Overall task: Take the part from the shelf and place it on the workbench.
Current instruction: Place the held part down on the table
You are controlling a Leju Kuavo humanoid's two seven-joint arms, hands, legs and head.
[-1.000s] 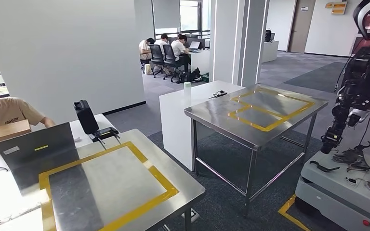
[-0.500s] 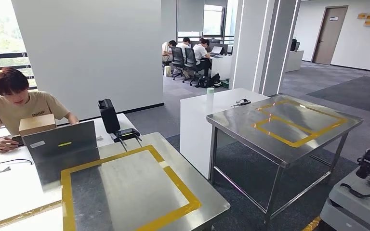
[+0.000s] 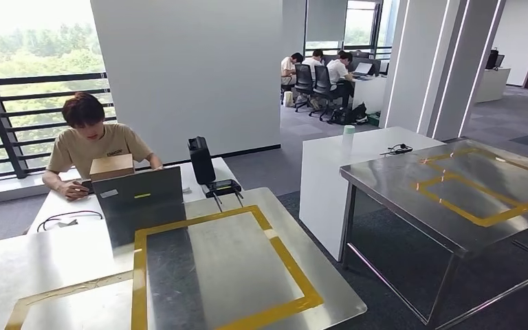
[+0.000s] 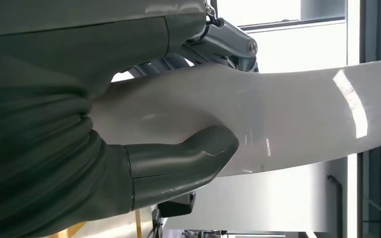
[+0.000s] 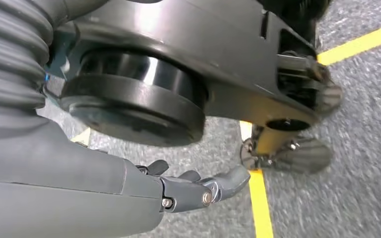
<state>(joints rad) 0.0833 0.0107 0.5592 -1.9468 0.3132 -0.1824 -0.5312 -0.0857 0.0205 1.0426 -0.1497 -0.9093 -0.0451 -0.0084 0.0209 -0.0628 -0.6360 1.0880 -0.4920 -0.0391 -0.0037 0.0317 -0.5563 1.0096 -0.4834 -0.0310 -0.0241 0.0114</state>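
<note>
While the left hand (image 4: 129, 163) is holding a smooth white curved part (image 4: 258, 124), its thumb is pressing one face and the darker fingers (image 4: 188, 57) are clamping the other. The right hand (image 5: 178, 191) is hanging over grey carpet (image 5: 357, 99) crossed by yellow tape (image 5: 258, 203), its fingers lying loosely apart and holding nothing. Ahead, a steel table (image 3: 206, 275) framed in yellow is standing beside a seated person (image 3: 93, 141).
</note>
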